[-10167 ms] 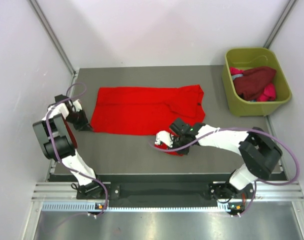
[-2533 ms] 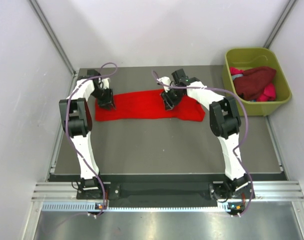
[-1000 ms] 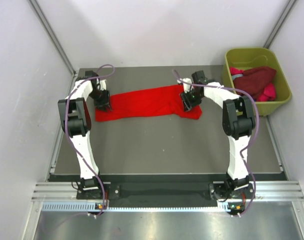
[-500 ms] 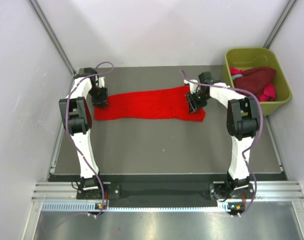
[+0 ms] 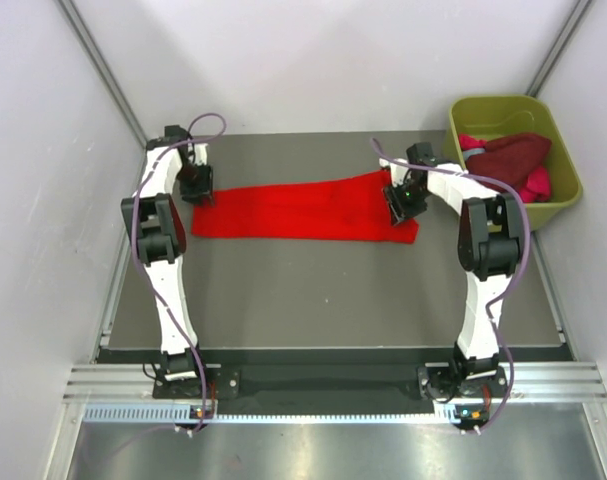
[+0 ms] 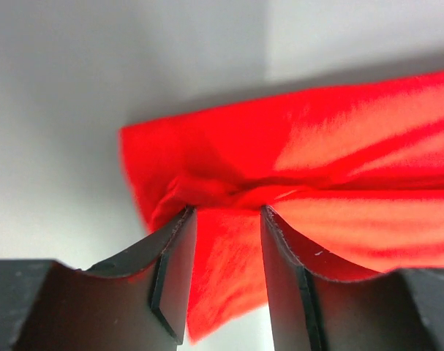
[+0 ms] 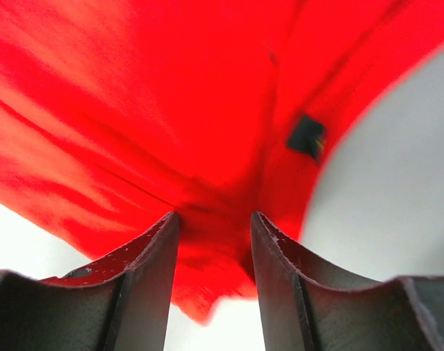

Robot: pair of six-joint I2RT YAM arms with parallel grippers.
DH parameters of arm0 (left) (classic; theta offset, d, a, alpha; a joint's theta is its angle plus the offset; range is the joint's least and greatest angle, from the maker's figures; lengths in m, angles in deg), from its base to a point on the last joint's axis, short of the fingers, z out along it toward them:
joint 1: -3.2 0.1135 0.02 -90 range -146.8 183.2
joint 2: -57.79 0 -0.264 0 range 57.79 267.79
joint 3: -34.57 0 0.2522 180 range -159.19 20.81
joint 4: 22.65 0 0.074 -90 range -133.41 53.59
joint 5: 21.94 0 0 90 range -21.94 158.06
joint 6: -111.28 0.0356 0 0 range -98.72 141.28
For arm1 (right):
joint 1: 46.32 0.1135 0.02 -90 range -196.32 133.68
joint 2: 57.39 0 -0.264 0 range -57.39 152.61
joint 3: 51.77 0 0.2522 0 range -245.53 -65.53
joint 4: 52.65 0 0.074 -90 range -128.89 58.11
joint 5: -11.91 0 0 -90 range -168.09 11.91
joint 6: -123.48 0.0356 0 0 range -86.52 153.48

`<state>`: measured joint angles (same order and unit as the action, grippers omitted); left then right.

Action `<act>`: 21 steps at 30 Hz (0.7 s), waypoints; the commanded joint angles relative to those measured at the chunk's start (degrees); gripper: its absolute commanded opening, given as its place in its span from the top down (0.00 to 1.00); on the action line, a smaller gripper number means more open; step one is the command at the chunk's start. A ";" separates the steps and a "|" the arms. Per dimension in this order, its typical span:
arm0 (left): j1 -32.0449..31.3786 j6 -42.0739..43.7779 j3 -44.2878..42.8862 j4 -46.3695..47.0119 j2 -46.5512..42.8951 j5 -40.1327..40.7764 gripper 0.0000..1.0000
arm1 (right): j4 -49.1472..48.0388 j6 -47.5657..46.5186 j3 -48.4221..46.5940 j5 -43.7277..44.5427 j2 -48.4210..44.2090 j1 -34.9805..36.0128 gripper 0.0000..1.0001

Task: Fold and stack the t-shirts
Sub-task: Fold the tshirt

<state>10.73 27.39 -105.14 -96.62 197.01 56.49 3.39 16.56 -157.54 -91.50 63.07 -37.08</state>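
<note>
We count two arms, one table (image 5: 323,290), one olive-green tub (image 5: 566,160) at its far right corner, and three t-shirts that we can tell apart: one bright red t-shirt (image 5: 303,210) on the table, and one maroon t-shirt (image 5: 508,160) heaped over one pink t-shirt (image 5: 536,186) inside the tub. The bright red t-shirt lies as a long narrow band across the far half of the table, well apart from the tub. The left gripper (image 5: 199,195) sits at the band's left end and the right gripper (image 5: 403,205) at its right end. In the left wrist view the left gripper (image 6: 225,219) has its fingers part open, with a bunched fold of red cloth loose between them; in the right wrist view the right gripper (image 7: 211,227) is likewise part open over red cloth, a small dark tag (image 7: 307,136) on the cloth just beyond it. Ten seconds ago the shirt lay spread much wider, the left arm folded by the table's left edge and the right gripper at the shirt's near edge. Since two and a half seconds ago the right gripper has travelled from right of the band's middle to its right end, the left has shifted slightly outward, and the band has drawn longer and flatter. The tub's contents look unchanged.
</note>
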 commanded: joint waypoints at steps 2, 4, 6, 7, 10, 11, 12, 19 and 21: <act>1.43 -1.10 -1.75 -1.49 -11.93 -2.58 0.54 | 2.89 -1.62 -2.56 5.24 -5.94 -0.45 0.55; 1.52 -1.36 -1.84 -0.88 -13.35 -1.53 0.54 | 2.89 -1.70 -4.40 5.15 -6.38 0.61 0.55; 1.70 -1.45 -1.76 -0.27 -14.76 -0.56 0.54 | 2.81 -1.62 -5.90 4.71 -6.91 1.22 0.55; 1.96 -1.80 -1.32 1.22 -15.11 -0.12 0.54 | 2.72 -1.44 -7.73 3.66 -6.91 1.22 0.55; 2.05 -2.32 0.61 3.60 -15.47 0.06 0.54 | 1.84 0.40 -11.60 1.73 -5.16 1.23 0.55; 2.14 -2.85 0.62 4.21 -14.25 -0.11 0.54 | 1.66 1.88 -12.83 1.11 -3.06 1.22 0.55; 2.14 -3.47 -0.08 4.31 -13.37 -0.20 0.55 | 1.58 2.94 -14.15 0.76 -1.91 1.22 0.55; 2.31 -4.26 -0.26 4.04 -7.65 1.29 0.55 | 0.53 7.44 -21.54 0.92 5.13 0.87 0.54; 2.58 -4.44 0.70 4.04 -7.21 0.94 0.55 | -0.01 7.79 -21.98 1.37 6.27 0.52 0.53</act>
<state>12.66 23.96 -105.03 -93.38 189.58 57.04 3.83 22.02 -177.08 -90.30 67.21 -36.34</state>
